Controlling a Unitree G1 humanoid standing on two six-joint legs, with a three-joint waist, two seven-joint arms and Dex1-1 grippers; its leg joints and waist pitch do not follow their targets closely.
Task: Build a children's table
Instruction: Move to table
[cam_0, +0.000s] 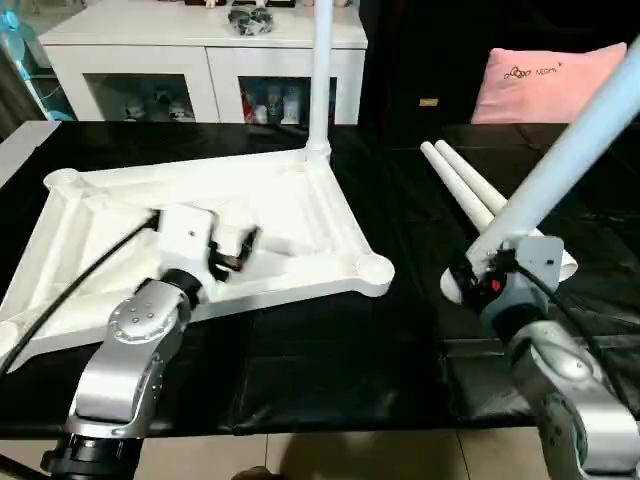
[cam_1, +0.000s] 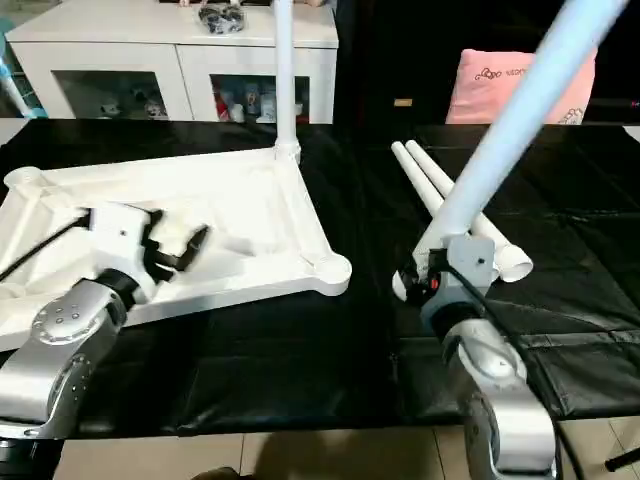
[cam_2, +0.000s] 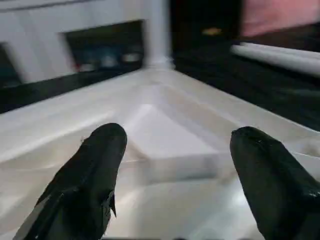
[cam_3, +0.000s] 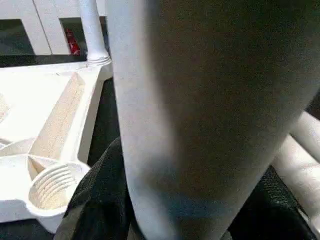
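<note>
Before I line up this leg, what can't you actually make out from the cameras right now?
- Held leg: far end cut off by the head view's edge.
- Right gripper: fingers covered by that leg in the right wrist view.
- Standing leg: top cut off.
- Tabletop: near-left corner partly cut off by the head view's left edge.
- Cabinet contents: too small to identify.

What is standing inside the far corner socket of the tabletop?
One white leg stands upright in the far corner socket of the tabletop. Its lower end is hidden inside the socket, so how deep it sits cannot be seen.
</note>
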